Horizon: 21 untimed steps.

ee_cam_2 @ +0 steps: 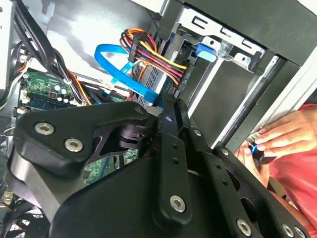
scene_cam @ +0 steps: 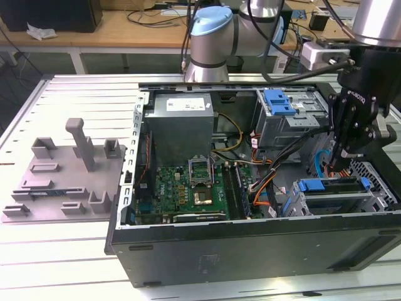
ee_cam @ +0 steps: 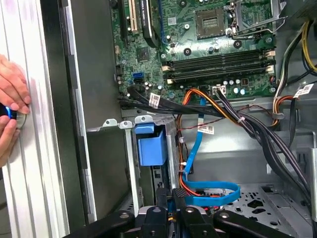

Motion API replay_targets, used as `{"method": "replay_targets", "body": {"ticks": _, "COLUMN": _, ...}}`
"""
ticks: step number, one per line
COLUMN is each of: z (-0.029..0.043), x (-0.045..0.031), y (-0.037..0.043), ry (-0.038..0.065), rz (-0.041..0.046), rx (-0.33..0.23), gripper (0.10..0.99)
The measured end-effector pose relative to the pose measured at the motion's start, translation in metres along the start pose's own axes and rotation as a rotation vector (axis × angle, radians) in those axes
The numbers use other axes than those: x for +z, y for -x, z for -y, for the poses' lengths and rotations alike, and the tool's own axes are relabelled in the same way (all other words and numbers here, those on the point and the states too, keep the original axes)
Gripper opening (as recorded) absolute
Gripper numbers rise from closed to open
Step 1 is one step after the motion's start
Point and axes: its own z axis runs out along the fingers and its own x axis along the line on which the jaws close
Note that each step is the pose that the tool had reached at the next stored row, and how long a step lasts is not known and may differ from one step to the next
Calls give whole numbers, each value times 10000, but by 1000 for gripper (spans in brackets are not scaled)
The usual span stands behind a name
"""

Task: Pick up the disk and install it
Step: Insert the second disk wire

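- The gripper (scene_cam: 343, 162) hangs inside the open computer case (scene_cam: 250, 241), pointing down. Its fingers (ee_cam: 162, 197) stand close together, and most likely hold something thin between them.
- The disk (scene_cam: 338, 186) is not in the gripper. In the exterior view it seems to lie flat in the metal drive cage (scene_cam: 369, 202) just below the gripper's tip. I cannot tell whether it is pushed in fully.
- A blue plastic piece (scene_cam: 311, 185) sits at the end of this cage, near the gripper; it is also seen in the first wrist view (ee_cam: 151, 146).
- A flat blue cable (ee_cam: 199, 148) and a bundle of red, yellow and black wires (ee_cam_2: 158, 57) run just beside the fingers.
- The motherboard (scene_cam: 194, 182) lies farther from the gripper, in the middle of the case.
- A person's hands (ee_cam_2: 280, 139) are outside the case wall, near the gripper, and hold a small dark thing.
- A grey plastic holder (scene_cam: 69, 169) with upright posts rests on the surface (scene_cam: 62, 251), well apart from the gripper.
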Motion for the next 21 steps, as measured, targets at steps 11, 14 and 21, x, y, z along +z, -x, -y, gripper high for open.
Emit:
{"method": "replay_targets", "body": {"ticks": 11, "z": 2, "x": 54, "y": -262, "ry": 138, "rz": 1416, "rx": 15, "gripper": 161}}
{"method": "replay_targets", "body": {"ticks": 14, "z": 3, "x": 54, "y": -262, "ry": 135, "rz": 1423, "rx": -18, "gripper": 161}}
{"method": "replay_targets", "body": {"ticks": 21, "z": 6, "x": 62, "y": -297, "ry": 96, "rz": 1438, "rx": -327, "gripper": 161}}
